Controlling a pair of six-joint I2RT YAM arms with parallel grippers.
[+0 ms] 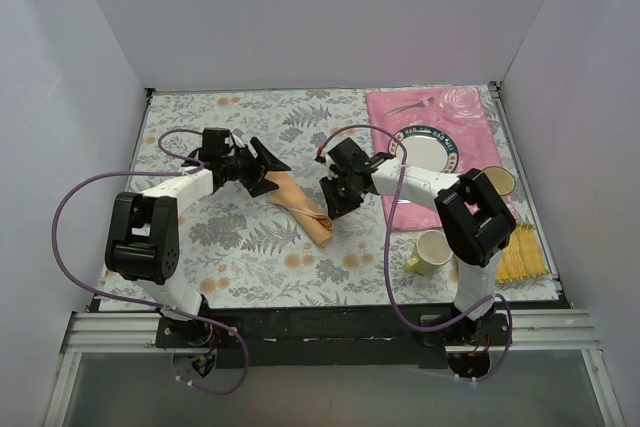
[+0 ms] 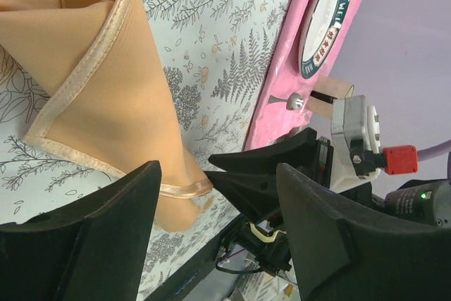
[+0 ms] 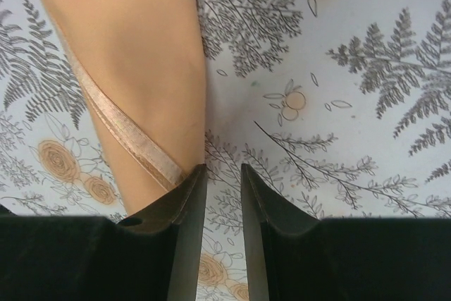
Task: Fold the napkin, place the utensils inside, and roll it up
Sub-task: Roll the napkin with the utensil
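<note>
Claws at napkin, shown from both wrists and from above. My right claw [image 3: 224,170] stood nearly closed, with only a slit between its fingers. Only tablecloth [image 3: 338,103] showed in that slit, and I could see nothing pinched there. Its left finger [image 3: 176,230] overlapped the hemmed end of the napkin [image 3: 134,54]; the other finger stood over bare tablecloth just beside it.

My left claw [image 2: 218,174] was spread wide and held nothing. It hung at the napkin's other end, where the hem ran round a folded corner. The napkin lay between the two claws as a long, narrow, folded strip, aslant on the tablecloth.

The fork [image 1: 410,105] lay well apart on the pink mat [image 1: 470,112], beyond the plate [image 1: 446,134]. A silver tip [image 2: 294,101] beside the plate may have been the spoon, but I could not tell.

Handling, as judged: the napkin looked thin, limp and a little shiny. It would be light to lift, yet apt to slump, and its layers apt to slide over one another. The stitched hem seemed the firmest purchase. I judged that a pinch through all layers at an end corner would hold best, with one claw at each end to keep the strip taut. The fork was slim and stiff and lay flat, so a grasp across its handle seemed likeliest.
</note>
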